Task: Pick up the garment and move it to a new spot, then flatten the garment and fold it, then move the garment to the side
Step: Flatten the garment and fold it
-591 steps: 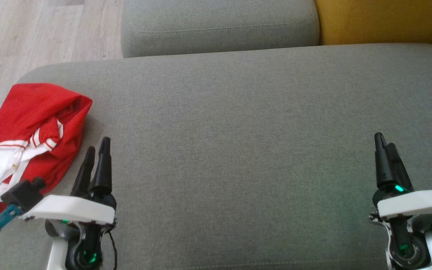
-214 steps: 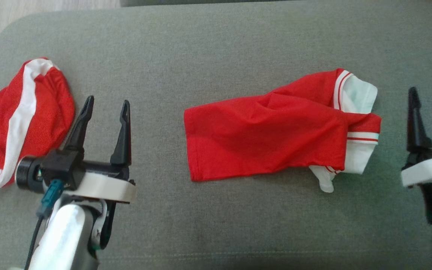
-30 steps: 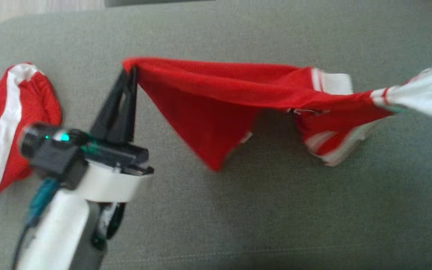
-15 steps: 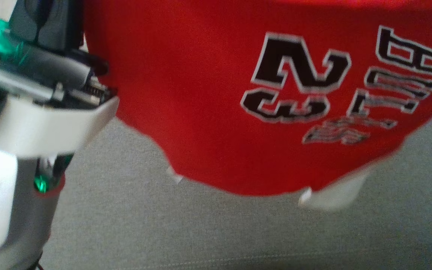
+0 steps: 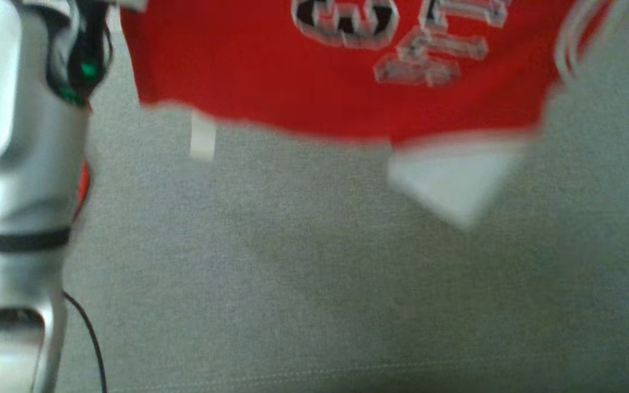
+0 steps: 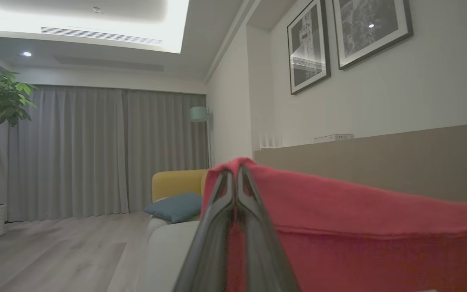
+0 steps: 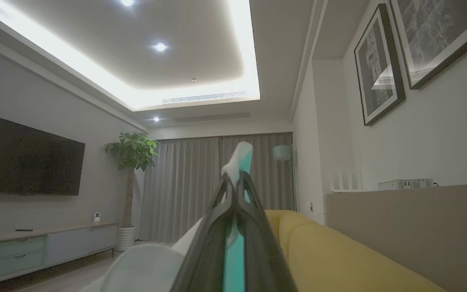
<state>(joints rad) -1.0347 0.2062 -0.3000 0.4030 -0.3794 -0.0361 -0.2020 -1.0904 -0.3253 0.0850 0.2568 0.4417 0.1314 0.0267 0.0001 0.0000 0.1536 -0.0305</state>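
You are holding the garment [image 5: 271, 71] at two points. In the left wrist view, the left gripper [image 6: 236, 176] is clamping a red edge between its closed fingers, and the cloth is running off to that view's right. In the right wrist view, the right gripper [image 7: 237, 178] is pinching a white strip of fabric, which is sticking out past its fingertips. In the head view, the blurred garment is hanging above the grey sofa cushion [image 5: 314, 284], with its printed lettering at the top edge and a white panel [image 5: 456, 180] dangling lowest. Compared with half a second ago, the garment is sitting higher in that view. The left forearm [image 5: 14, 164] is now standing where the gripper body was showing.
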